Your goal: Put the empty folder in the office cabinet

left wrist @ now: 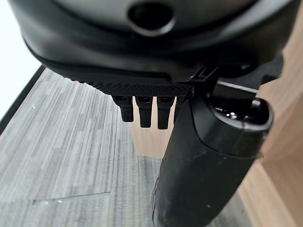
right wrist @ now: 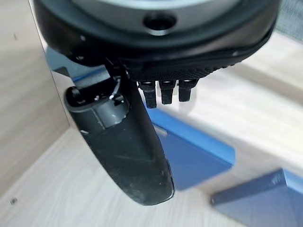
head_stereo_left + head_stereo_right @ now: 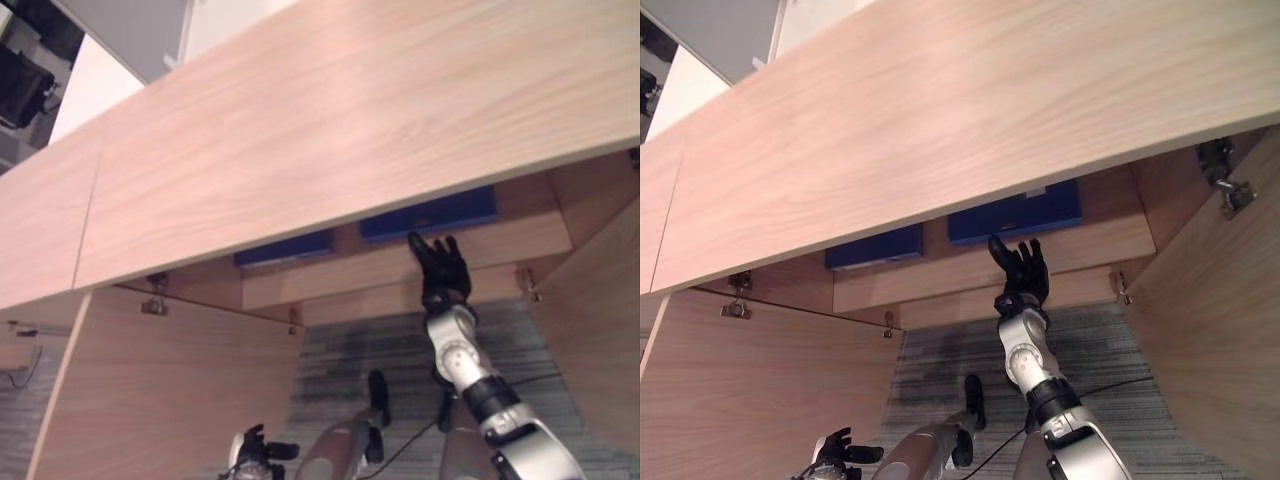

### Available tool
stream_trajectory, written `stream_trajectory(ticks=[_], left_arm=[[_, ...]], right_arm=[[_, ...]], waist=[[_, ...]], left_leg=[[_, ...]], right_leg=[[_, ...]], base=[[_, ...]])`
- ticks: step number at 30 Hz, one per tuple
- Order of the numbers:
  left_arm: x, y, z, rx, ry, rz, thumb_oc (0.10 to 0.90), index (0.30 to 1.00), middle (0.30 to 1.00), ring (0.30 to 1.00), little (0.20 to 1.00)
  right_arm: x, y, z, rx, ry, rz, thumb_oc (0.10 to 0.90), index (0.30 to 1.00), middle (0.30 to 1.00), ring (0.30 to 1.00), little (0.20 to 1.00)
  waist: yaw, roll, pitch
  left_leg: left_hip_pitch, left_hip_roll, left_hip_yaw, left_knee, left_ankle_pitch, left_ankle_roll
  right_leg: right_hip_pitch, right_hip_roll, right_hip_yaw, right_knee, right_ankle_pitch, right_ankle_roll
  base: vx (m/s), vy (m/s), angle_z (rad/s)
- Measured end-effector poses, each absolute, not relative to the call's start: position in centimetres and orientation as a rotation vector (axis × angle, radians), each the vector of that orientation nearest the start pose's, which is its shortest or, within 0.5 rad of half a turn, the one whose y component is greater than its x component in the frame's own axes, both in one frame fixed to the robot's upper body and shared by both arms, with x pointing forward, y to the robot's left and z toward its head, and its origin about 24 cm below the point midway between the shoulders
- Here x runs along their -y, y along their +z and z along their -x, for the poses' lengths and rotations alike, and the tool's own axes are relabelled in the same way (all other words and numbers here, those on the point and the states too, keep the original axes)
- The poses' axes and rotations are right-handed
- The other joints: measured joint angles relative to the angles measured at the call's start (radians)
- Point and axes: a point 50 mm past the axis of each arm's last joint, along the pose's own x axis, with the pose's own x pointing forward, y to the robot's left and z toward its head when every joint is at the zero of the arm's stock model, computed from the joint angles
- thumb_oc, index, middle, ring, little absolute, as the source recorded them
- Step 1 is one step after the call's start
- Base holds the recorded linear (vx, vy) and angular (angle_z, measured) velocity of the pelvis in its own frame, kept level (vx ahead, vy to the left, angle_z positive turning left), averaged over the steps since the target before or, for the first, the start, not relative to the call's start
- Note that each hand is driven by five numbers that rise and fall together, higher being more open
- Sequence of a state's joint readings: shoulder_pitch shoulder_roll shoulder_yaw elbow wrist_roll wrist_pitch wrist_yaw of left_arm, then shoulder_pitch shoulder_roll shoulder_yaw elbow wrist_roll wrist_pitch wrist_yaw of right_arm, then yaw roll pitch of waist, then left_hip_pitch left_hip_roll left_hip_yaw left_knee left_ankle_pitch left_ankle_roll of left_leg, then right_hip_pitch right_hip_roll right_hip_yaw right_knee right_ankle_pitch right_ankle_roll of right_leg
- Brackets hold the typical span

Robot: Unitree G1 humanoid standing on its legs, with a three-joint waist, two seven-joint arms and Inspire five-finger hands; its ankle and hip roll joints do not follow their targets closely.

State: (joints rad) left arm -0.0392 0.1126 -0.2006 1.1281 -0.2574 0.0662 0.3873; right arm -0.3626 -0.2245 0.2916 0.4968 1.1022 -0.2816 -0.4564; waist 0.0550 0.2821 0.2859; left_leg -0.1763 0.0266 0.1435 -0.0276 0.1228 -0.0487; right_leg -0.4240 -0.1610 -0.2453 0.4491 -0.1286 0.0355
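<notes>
Two blue folders lie flat on a shelf inside the open wooden cabinet, one to the left point(image 3: 285, 248) and one to the right point(image 3: 430, 215). My right hand point(image 3: 440, 270) reaches up to the shelf's front edge just below the right folder, open, its fingers straight and holding nothing. In the right wrist view the same folder point(image 2: 194, 151) lies past the thumb point(image 2: 123, 142), with the other folder point(image 2: 255, 196) beside it. Whether the fingertips touch the folder I cannot tell. My left hand point(image 3: 255, 450) hangs beside my leg, open with relaxed fingers.
The cabinet's broad top point(image 3: 330, 130) overhangs the shelf. Its left door point(image 3: 160, 390) and right door point(image 3: 600, 320) stand open on either side. Grey striped carpet point(image 3: 370, 350) covers the floor in front.
</notes>
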Motion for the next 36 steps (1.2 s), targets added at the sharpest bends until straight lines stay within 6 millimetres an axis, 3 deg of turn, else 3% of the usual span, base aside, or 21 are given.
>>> stream_trajectory(ticks=[3,7,10,12,14,18,19,20,21,22,23,24,26,27,28,29,30,31,32,34,36], left_arm=[[-20.3,-16.6,-8.6,-1.27,0.459,-0.189,0.8,0.9,0.9,0.9,0.9],[-21.1,-16.8,-7.0,-1.325,0.501,-0.202,0.8,0.9,0.9,0.9,0.9],[-22.2,-16.6,-7.2,-1.322,0.519,-0.223,0.8,0.9,0.9,0.9,0.9],[-22.7,-16.8,-6.0,-1.381,0.542,-0.221,0.8,0.9,0.9,0.9,0.9],[-22.6,-17.1,-3.9,-1.473,0.532,-0.213,0.8,0.9,0.9,0.9,0.9],[-22.8,-17.0,-5.3,-1.447,0.419,-0.253,0.8,0.9,0.9,0.9,0.9],[-22.8,-17.0,-5.3,-1.447,0.417,-0.255,0.8,0.9,0.9,0.9,0.9],[-23.1,-16.8,-6.0,-1.429,0.402,-0.283,0.8,0.9,0.9,0.9,0.9],[-22.7,-16.9,-6.2,-1.425,0.391,-0.278,0.8,0.9,0.9,0.9,0.9],[-21.9,-16.9,-7.3,-1.393,0.361,-0.279,0.8,0.9,0.9,0.9,0.9],[-21.6,-16.9,-7.8,-1.372,0.329,-0.295,0.8,0.9,0.9,0.9,0.9],[-22.1,-16.6,-8.5,-1.346,0.331,-0.308,0.8,0.9,0.9,0.9,0.9],[-21.5,-16.8,-8.4,-1.357,0.305,-0.315,0.8,0.9,0.9,0.9,0.9],[-20.7,-16.9,-8.4,-1.355,0.295,-0.294,0.8,0.9,0.9,0.9,0.9],[-19.7,-17.0,-8.7,-1.345,0.257,-0.277,0.8,0.9,0.9,0.9,0.9],[-20.7,-16.7,-9.4,-1.327,0.278,-0.291,0.8,0.9,0.9,0.9,0.9],[-21.3,-16.6,-9.3,-1.333,0.291,-0.299,0.8,0.9,0.9,0.9,0.9],[-21.5,-16.9,-7.7,-1.386,0.293,-0.296,0.8,0.9,0.9,0.9,0.9],[-23.6,-16.7,-6.8,-1.414,0.343,-0.33,0.8,0.9,0.9,0.9,0.9],[-23.9,-16.8,-5.1,-1.456,0.35,-0.333,0.8,0.9,0.9,0.9,0.9],[-23.8,-16.9,-4.2,-1.483,0.344,-0.331,0.8,0.9,0.9,0.9,0.9]], right_arm=[[18.6,-4.5,-24.9,-0.4,-0.553,-0.702,0.8,0.9,0.9,0.9,0.9],[21.3,-7.9,-20.2,-0.491,-0.755,-0.752,0.8,0.9,0.9,0.9,0.9],[22.9,-8.4,-19.0,-0.489,-0.812,-0.777,0.8,0.9,0.9,0.9,0.9],[21.7,-8.6,-18.0,-0.489,-0.758,-0.839,0.8,0.9,0.9,0.9,0.9],[21.2,-9.5,-16.6,-0.536,-0.735,-0.871,0.8,0.9,0.9,0.9,0.9],[23.7,-12.7,-12.2,-0.642,-0.955,-0.901,0.8,0.9,0.9,0.9,0.9],[23.8,-12.7,-12.1,-0.644,-0.961,-0.901,0.8,0.9,0.9,0.9,0.9],[24.6,-13.5,-10.8,-0.663,-1.05,-0.913,0.8,0.9,0.9,0.9,0.9],[25.0,-13.6,-11.0,-0.664,-1.087,-0.917,0.8,0.9,0.9,0.9,0.9],[25.9,-14.0,-9.3,-0.671,-1.171,-0.916,0.8,0.9,0.9,0.9,0.9],[26.0,-14.6,-7.1,-0.71,-1.248,-0.911,0.8,0.9,0.9,0.9,0.9],[25.5,-15.0,-6.2,-0.745,-1.264,-0.908,0.8,0.9,0.9,0.9,0.9],[25.5,-14.8,-7.0,-0.739,-1.227,-0.902,0.8,0.9,0.9,0.9,0.9],[25.6,-14.9,-6.7,-0.743,-1.252,-0.904,0.8,0.9,0.9,0.9,0.9],[26.1,-14.8,-6.3,-0.731,-1.287,-0.915,0.8,0.9,0.9,0.9,0.9],[24.9,-15.1,-5.8,-0.743,-1.293,-0.947,0.8,0.9,0.9,0.9,0.9],[25.1,-14.8,-7.4,-0.72,-1.235,-0.953,0.8,0.9,0.9,0.9,0.9],[26.2,-14.4,-7.6,-0.693,-1.231,-0.93,0.8,0.9,0.9,0.9,0.9],[25.1,-15.0,-7.1,-0.743,-1.241,-0.944,0.8,0.9,0.9,0.9,0.9],[26.6,-14.7,-6.4,-0.805,-1.215,-0.778,0.8,0.9,0.9,0.9,0.9],[27.3,-13.8,-6.9,-0.81,-1.117,-0.653,0.8,0.9,0.9,0.9,0.9]], waist=[[-0.013,-0.072,-0.082],[-0.055,-0.184,-0.127],[-0.065,-0.262,-0.135],[-0.095,-0.297,-0.142],[-0.131,-0.282,-0.17],[-0.176,-0.291,-0.205],[-0.176,-0.292,-0.206],[-0.181,-0.312,-0.212],[-0.184,-0.281,-0.203],[-0.2,-0.255,-0.201],[-0.204,-0.291,-0.214],[-0.203,-0.329,-0.209],[-0.235,-0.299,-0.189],[-0.242,-0.282,-0.177],[-0.24,-0.242,-0.175],[-0.265,-0.315,-0.178],[-0.268,-0.312,-0.129],[-0.273,-0.185,-0.121],[-0.262,-0.273,-0.113],[-0.223,-0.286,-0.119],[-0.212,-0.289,-0.136]], left_leg=[[0.041,0.04,0.003,0.011,-0.028,-0.03],[0.038,0.085,0.009,0.056,-0.021,-0.059],[0.023,0.085,0.024,0.146,0.045,-0.103],[0.01,0.033,0.028,0.467,-0.155,-0.067],[0.098,-0.024,0.008,0.566,-0.286,-0.065],[0.351,-0.071,0.048,-0.019,-0.318,0.062],[0.353,-0.074,0.048,-0.022,-0.318,0.063],[0.352,-0.129,0.044,-0.059,-0.289,0.115],[0.31,-0.095,0.046,-0.056,-0.253,0.166],[0.264,-0.064,0.072,-0.043,-0.193,0.176],[0.264,-0.11,0.074,-0.042,-0.201,0.167],[0.236,-0.133,0.097,0.007,-0.213,0.166],[0.186,-0.107,0.102,0.042,-0.203,0.188],[0.157,-0.08,0.131,0.048,-0.174,0.214],[0.121,-0.046,0.128,0.027,-0.179,0.203],[0.098,-0.123,0.187,0.128,-0.203,0.161],[0.144,-0.167,0.205,0.213,-0.252,0.195],[0.304,-0.093,0.189,-0.049,-0.198,0.222],[0.299,-0.127,0.182,-0.029,-0.174,0.249],[0.263,-0.116,0.204,-0.029,-0.151,0.23],[0.254,-0.121,0.198,-0.049,-0.142,0.202]], right_leg=[[0.061,0.046,-0.01,-0.032,-0.04,0.005],[0.083,0.094,-0.013,-0.039,-0.076,-0.023],[0.132,0.098,-0.014,-0.12,-0.051,-0.066],[0.205,0.113,-0.013,-0.234,0.023,-0.046],[0.278,0.173,-0.008,-0.351,0.116,-0.059],[0.307,0.258,0.062,-0.489,0.237,-0.056],[0.307,0.258,0.063,-0.491,0.238,-0.054],[0.28,0.247,0.102,-0.5,0.237,-0.007],[0.218,0.254,0.073,-0.409,0.139,0.072],[0.112,0.223,0.08,-0.174,0.102,-0.034],[0.112,0.143,0.128,-0.131,0.064,0.072],[0.133,0.119,0.14,-0.231,0.14,0.059],[0.16,0.153,0.141,-0.324,0.163,0.155],[0.13,0.163,0.141,-0.267,0.172,0.089],[0.113,0.168,0.142,-0.136,0.122,0.089],[0.203,0.064,0.133,-0.254,0.096,0.142],[0.226,0.073,0.083,-0.329,0.132,0.205],[0.213,0.119,-0.059,-0.271,0.105,0.227],[0.203,-0.013,-0.057,-0.173,0.096,0.22],[0.21,-0.107,0.061,-0.041,0.089,0.214],[0.288,-0.098,0.132,-0.146,0.073,0.235]], base=[[0.1,-0.207,-0.12],[0.05,-0.196,-0.05],[-0.06,-0.104,-0.11],[-0.02,0.05,-0.21],[-0.01,0.124,-0.18],[-0.14,0.194,-0.13],[-0.2,0.178,-0.82],[-0.23,0.173,-1.11],[-0.24,0.168,-1.13],[-0.33,0.219,-0.51],[-0.35,0.194,-0.44],[-0.35,0.181,-0.73],[-0.24,0.107,-1.22],[-0.25,0.077,-1.03],[-0.24,0.072,-0.43],[-0.23,0.051,-0.37],[-0.19,0.019,-0.85],[-0.18,-0.033,-1.25],[-0.14,-0.051,-0.76],[-0.03,-0.124,-0.39],[0.04,-0.102,-0.23]])
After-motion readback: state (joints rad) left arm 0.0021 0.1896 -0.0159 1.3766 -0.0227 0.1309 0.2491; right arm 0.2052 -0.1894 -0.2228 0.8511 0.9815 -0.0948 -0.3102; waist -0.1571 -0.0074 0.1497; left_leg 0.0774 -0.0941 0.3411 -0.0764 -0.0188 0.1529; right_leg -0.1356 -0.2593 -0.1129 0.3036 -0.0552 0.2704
